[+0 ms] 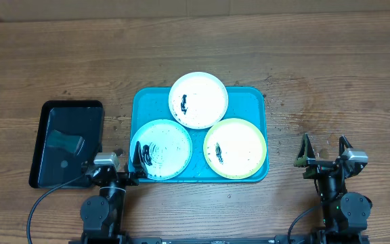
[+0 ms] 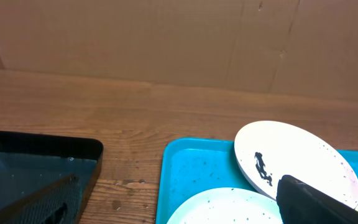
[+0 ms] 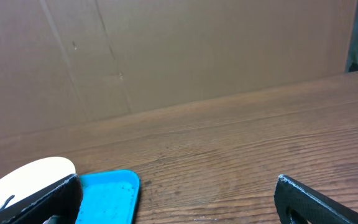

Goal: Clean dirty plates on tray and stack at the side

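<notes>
Right now your left gripper sits at the near edge of the wooden table with its jaws spread wide and nothing between them. From overhead, one of its fingers lies over the near left rim of the light blue plate; you cannot tell whether it touches. Your right gripper is also spread wide and empty, standing over bare wood, well apart from the tray's right side.

Between the two arms lies the turquoise tray, and all three plates are in it. The light blue plate fills the near left part and carries dark smears along its left side. The yellow-green plate fills the near right part, just beside the blue one, with a small dark smear near its left edge. The white plate sits at the far middle, tilted, hanging out over the tray's far rim and overlapping the edges of the other two. It has a dark smear left of center.

Left of the turquoise tray, just beside it, lies a smaller black tray. Its inside looks glossy, with a dark greenish patch you cannot identify.
</notes>
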Action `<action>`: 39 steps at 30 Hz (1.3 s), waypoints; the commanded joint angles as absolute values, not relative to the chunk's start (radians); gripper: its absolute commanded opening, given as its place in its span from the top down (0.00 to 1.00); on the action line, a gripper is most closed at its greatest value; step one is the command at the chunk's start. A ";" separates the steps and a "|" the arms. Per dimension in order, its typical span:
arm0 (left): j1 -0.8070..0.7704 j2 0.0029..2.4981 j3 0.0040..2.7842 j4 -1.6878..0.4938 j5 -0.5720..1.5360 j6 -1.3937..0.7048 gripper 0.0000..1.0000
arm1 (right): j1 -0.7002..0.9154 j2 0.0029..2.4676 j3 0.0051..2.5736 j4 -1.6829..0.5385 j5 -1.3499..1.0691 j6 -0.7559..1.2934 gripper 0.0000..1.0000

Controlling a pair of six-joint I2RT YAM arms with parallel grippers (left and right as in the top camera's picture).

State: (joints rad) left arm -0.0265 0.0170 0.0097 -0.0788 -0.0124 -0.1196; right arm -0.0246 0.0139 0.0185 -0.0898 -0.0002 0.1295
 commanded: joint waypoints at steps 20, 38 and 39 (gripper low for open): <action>-0.033 0.004 0.005 0.331 0.199 -0.299 0.00 | -0.025 0.003 0.008 -0.084 0.002 0.123 0.00; -0.033 0.677 0.934 -0.479 -0.381 -0.022 0.00 | -0.026 0.003 0.008 -0.084 0.002 0.123 0.00; -0.033 0.731 0.953 -0.496 -0.309 -0.022 0.00 | -0.025 0.003 0.008 -0.084 0.002 0.123 0.00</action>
State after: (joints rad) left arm -0.0265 0.6044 0.8886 -0.4599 -0.3771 -0.0486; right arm -0.0246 0.0128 0.0185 -0.0902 0.0002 0.1295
